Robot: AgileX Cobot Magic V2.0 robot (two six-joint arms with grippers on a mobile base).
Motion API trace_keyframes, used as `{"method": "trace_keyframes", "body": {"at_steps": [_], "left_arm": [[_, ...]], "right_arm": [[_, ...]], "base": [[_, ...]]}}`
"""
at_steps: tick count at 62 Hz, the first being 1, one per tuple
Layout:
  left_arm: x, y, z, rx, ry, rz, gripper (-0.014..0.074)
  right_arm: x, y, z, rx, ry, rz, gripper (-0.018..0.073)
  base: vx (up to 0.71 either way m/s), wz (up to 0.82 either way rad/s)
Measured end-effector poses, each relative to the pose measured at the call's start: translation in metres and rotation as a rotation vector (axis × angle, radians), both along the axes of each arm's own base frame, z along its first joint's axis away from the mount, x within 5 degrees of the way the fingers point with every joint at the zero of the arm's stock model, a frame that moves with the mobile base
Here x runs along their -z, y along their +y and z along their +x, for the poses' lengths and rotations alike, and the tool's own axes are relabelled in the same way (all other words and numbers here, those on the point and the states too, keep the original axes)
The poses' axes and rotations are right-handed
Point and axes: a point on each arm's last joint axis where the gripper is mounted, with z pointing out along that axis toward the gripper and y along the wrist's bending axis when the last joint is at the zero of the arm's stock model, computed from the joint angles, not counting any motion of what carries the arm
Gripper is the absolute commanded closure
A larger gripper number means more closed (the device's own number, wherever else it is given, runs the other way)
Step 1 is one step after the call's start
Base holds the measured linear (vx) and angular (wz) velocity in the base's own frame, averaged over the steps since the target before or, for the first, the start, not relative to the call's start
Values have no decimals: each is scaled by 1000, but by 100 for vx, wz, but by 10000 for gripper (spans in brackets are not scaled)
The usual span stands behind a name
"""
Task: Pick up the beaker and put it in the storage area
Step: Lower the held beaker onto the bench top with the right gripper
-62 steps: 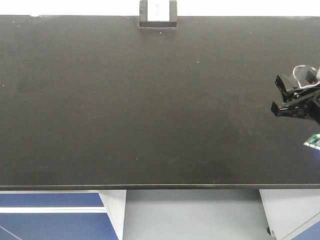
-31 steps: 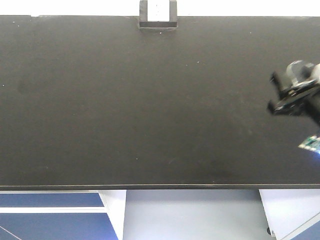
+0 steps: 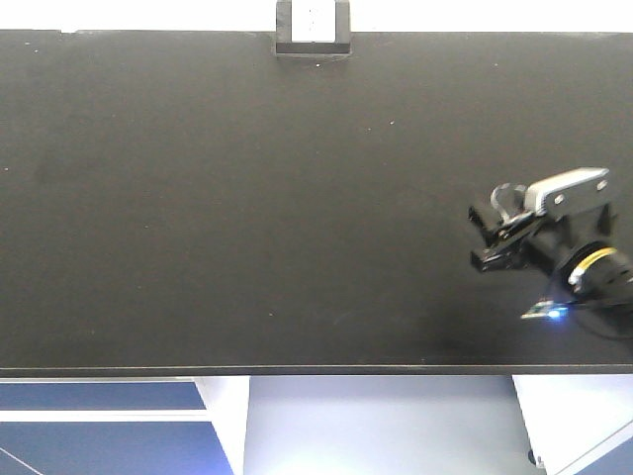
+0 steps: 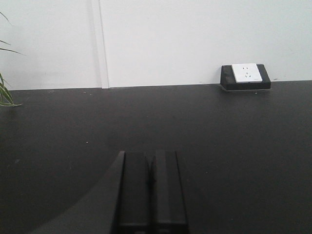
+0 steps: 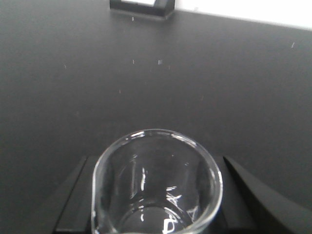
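Note:
The beaker (image 5: 157, 195) is small, clear glass, and sits between the two black fingers of my right gripper (image 5: 158, 161), which is shut on it. In the front-facing view the right gripper (image 3: 483, 236) hovers over the right part of the storage area (image 3: 247, 198), a wide matte black benchtop. The beaker (image 3: 508, 195) shows there only as a faint glass arc between the fingers. My left gripper (image 4: 151, 156) is shut with nothing in it, low over the same black top. It does not show in the front-facing view.
A small black-and-white socket box (image 3: 313, 30) stands at the bench's rear edge against the white wall; the socket box (image 4: 245, 76) also shows to the left wrist. Green plant leaves (image 4: 5, 92) reach in at the far left. The bench's front edge (image 3: 316, 372) runs above blue panels with white frames.
My right gripper, with the beaker in it, has moved left from the bench's right edge and slightly toward the front edge; more of the arm now shows.

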Motion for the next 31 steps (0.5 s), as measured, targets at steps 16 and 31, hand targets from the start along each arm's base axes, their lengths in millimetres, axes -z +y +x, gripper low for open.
{"method": "trace_keyframes", "body": {"at_steps": [16,31], "left_arm": [[0,0,0,0,0,0,603],[0,0,0,0,0,0,603]], "right_arm": [[39,-3,4,43,38,6,560],[48,-7,8,81,6,-11,560]], "base": [[0,0],[0,0]]}}
